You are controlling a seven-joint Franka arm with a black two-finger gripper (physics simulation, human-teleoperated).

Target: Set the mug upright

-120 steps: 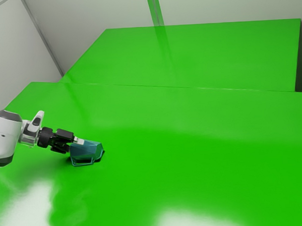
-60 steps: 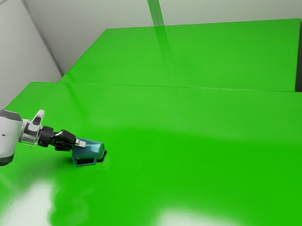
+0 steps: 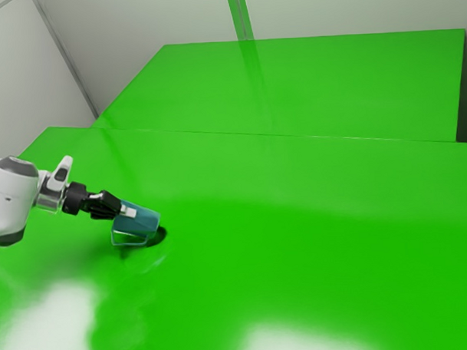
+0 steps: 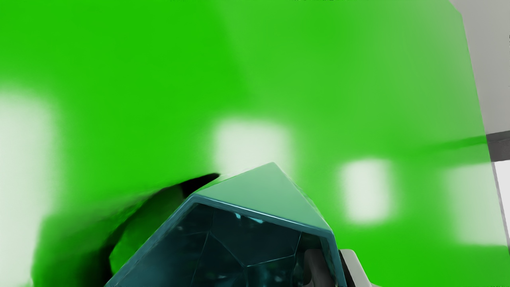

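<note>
Left of centre in the exterior view, the gripper pinches the wall of the slanting mug above the table, apparently mid-righting; next, it should swing base-down, then lower.

Over my feed I counted one robot arm, one gripper and one mug with a single handle. My wrist view gave me two fingers. In the exterior view, I tallied two green surfaces in all.
</note>
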